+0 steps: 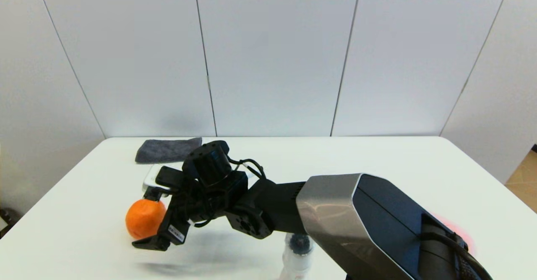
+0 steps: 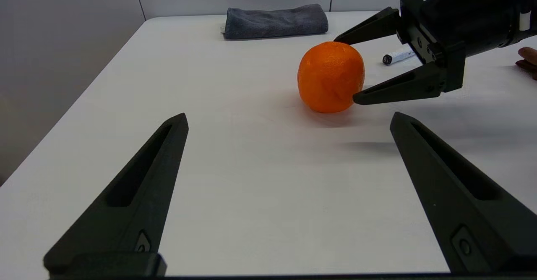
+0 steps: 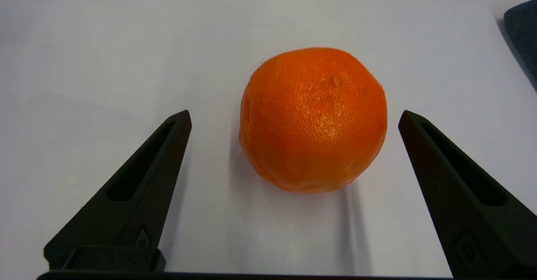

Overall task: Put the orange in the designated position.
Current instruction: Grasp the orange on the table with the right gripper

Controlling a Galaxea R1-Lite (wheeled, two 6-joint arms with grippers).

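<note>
walls: pale grey panels, dark seams | table: white | floor: brown, far right

Right forearm shell: broad silver-grey panel meeting a dark navy-black casing.
Wrist joints: matte black housings; a round black motor cap on top.
Cables: thin black loops at the wrist.
Right tool: black, with a white label near its base.
Fingers: long black wedges with slotted recesses and a small screw near the base.
</note>
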